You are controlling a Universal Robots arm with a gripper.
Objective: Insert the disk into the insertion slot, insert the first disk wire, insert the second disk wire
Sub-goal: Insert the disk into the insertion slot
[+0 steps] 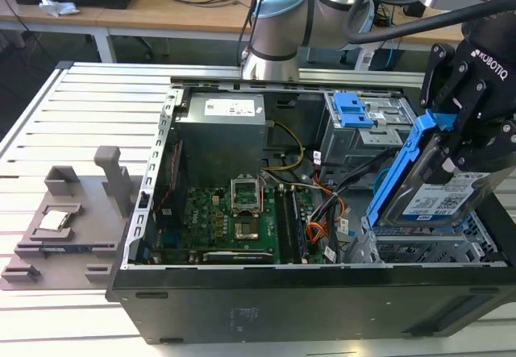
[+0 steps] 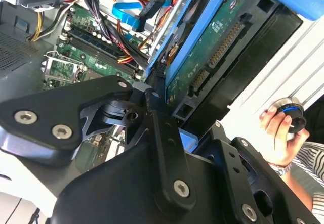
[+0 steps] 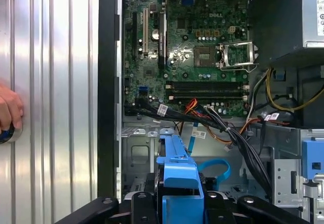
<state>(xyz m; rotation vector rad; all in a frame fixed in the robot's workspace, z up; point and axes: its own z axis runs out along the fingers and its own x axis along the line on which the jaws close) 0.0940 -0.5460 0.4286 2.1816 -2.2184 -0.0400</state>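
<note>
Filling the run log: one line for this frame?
gripper: holding grey hard drive in blue caddy | drive: tilted over silver perforated bay, not inserted

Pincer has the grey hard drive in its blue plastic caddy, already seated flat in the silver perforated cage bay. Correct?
No, not seated. The exterior view shows the pincer holding the grey hard drive in its blue plastic caddy tilted steeply over the silver perforated cage bay, not flat inside it.
</note>
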